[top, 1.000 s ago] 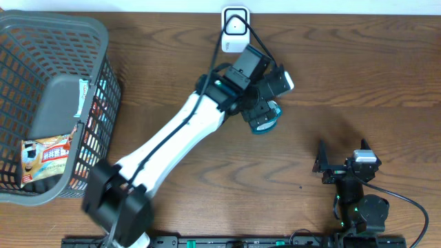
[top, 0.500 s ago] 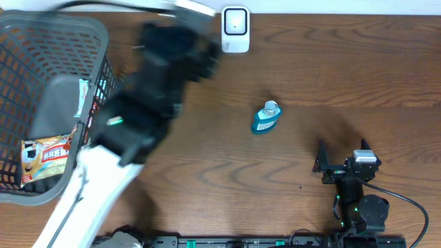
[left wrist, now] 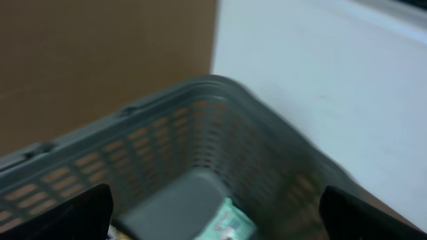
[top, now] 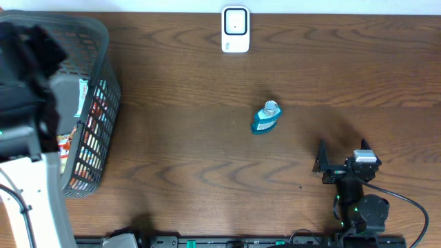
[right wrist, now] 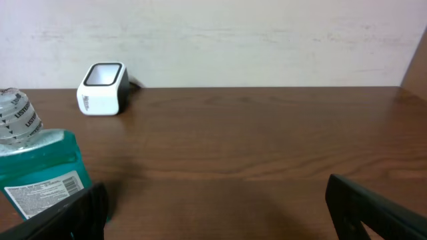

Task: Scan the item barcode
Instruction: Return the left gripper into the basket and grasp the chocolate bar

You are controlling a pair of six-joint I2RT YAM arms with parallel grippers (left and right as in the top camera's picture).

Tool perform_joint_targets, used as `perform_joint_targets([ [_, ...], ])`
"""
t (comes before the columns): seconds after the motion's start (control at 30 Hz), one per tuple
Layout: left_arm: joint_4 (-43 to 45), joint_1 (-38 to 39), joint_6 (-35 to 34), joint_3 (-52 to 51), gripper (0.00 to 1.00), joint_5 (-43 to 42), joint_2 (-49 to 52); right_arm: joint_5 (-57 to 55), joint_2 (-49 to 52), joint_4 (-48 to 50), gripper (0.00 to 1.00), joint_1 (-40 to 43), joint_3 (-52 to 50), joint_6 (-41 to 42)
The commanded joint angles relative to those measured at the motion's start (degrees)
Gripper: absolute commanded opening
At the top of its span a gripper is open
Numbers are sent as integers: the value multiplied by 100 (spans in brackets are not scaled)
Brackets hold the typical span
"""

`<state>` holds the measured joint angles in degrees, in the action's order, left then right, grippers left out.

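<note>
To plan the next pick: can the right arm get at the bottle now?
Probably yes. The open right claw has the bottle off to its left, and nothing stands on the table between them.

Soft even light (one view blurred)

left arm [top: 33, 200] stretched up the far left edge, left end effector [left wrist: 217, 203] spread wide, empty; right end effector [top: 342, 153] sat near the front, likewise wide.

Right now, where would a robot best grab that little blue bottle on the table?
Probably around the teal body of the bottle, below its narrow clear cap, coming level from the right tool's side. It stands upright in the open, and the body is its widest, steadiest part.
</note>
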<state>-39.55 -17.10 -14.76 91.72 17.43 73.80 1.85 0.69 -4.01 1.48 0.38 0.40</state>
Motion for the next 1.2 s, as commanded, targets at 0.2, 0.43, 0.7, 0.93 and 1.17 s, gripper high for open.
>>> perform_joint_targets([
  [0.2,-249,-1606,1480,-122,98,-2625,986,-22,-31,-22,99,-31,-7,61],
  [0.43,-1152,-1856,1478,-166,98,-2691,2013,-22,-31,-22,99,-31,-7,61],
  [0.7,-1794,-1849,1475,-181,98,-2754,2879,-22,-31,-22,99,-28,-7,61],
  [0.93,-1749,-1749,1504,-640,98,-2774,3268,-22,-31,-22,99,-28,-7,61],
  [1.17,-1145,-1408,2031,-1300,98,-2769,3362,-22,-31,-22,99,-28,-7,61],
])
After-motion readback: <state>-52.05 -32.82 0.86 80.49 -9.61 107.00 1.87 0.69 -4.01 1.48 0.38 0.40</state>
